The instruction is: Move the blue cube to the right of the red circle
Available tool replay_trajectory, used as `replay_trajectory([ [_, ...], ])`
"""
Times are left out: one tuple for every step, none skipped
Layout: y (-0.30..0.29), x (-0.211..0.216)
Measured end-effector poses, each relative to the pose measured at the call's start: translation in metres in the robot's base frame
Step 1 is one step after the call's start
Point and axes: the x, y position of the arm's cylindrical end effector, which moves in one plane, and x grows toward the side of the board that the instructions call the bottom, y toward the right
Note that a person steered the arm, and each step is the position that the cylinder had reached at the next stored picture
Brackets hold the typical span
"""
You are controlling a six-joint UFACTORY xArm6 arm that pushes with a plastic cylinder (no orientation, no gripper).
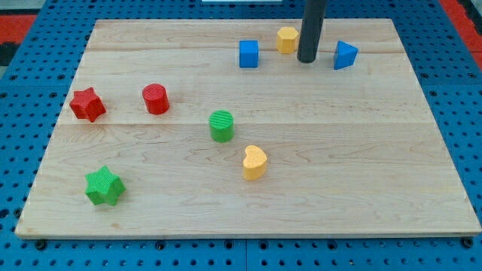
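Green star [104,187] lower left on surface [361,188]. Blue cube [248,53] upper centre, well apart from red circle [156,98] at left. Tip [306,59] between yellow block [287,39] and blue triangle [345,55]. No claw. Cube likely light, rigid, slides easily; push its flat upper-right side.

Brightness: bright and even across the wooden board [248,203]; no dim corners
Light source: seems overhead and diffuse; exact place cannot be told
Shadows: soft and short; a faint one hugs the base of the green cylinder [221,126] and the yellow heart [254,162], leaning toward 6 o'clock
Glare: mild pale sheen on the board toward 12 o'clock; nothing blown out
Focus: blocks fairly crisp; edges slightly soft from low resolution
Distortion: board edges splay toward 6 o'clock; perspective only
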Motion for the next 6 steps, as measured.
replay_trajectory([
  [-0.053,-0.015],
  [-0.133,-0.009],
  [-0.128,0.014],
  [-0.171,0.028],
  [-0.171,-0.001],
  [-0.191,0.005],
])
